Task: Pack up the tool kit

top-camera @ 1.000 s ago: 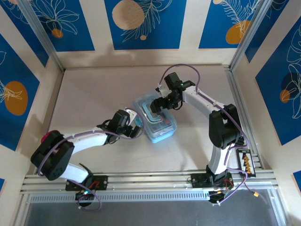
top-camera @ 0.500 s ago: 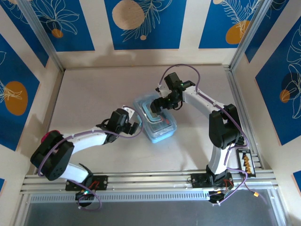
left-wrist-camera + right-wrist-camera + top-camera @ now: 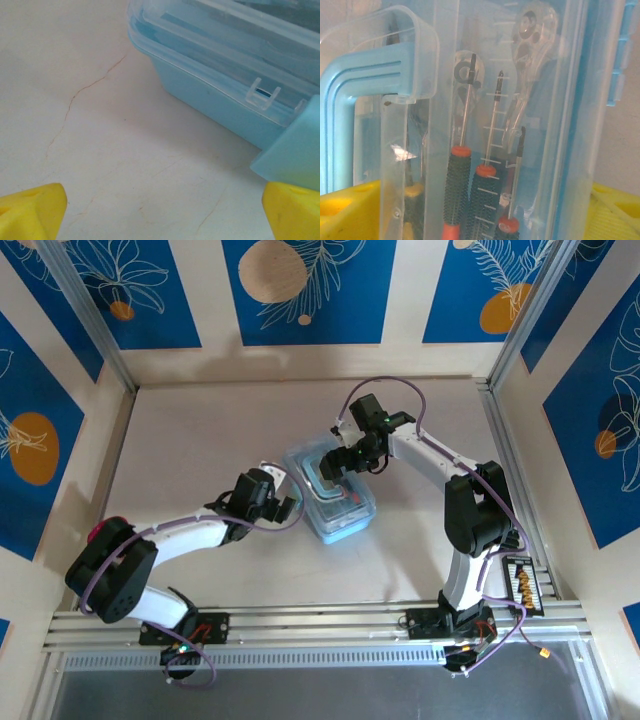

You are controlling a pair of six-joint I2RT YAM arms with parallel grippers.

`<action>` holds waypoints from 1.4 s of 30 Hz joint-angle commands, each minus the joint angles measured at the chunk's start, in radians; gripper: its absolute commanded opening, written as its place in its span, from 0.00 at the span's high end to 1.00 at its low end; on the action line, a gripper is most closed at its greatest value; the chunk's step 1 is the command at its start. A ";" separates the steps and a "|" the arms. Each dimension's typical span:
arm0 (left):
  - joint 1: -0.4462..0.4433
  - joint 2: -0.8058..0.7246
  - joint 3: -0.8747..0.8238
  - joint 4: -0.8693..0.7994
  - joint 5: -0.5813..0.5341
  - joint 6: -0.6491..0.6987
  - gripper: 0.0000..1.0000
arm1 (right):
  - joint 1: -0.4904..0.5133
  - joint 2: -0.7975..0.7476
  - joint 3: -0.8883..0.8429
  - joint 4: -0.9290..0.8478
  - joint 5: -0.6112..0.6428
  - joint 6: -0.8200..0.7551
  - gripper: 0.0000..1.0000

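Left gripper (image 3: 285,505) just left of case (image 3: 340,515), fingers wide apart, empty. Right gripper (image 3: 342,462) over case's far end, fingers spread astride it; grip unclear. Right wrist view: screwdrivers (image 3: 481,190) beneath lid (image 3: 555,100).

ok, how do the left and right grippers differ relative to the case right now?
Left gripper is beside the case, low over the table; right gripper is above its clear lid. Left gripper faces the case's side wall; right gripper looks down at the screwdrivers inside. Both are open.
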 commanded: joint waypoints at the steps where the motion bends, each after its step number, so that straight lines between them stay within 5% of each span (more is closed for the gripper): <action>1: 0.007 0.017 0.038 0.014 -0.006 -0.006 0.00 | 0.026 0.061 -0.077 -0.173 -0.082 -0.027 0.14; 18: 0.006 0.122 -0.023 0.113 0.021 -0.071 0.00 | 0.025 0.065 -0.070 -0.181 -0.084 -0.033 0.14; 42: 0.015 0.195 0.143 0.095 0.059 -0.038 0.00 | 0.054 0.059 -0.075 -0.174 -0.095 -0.003 0.14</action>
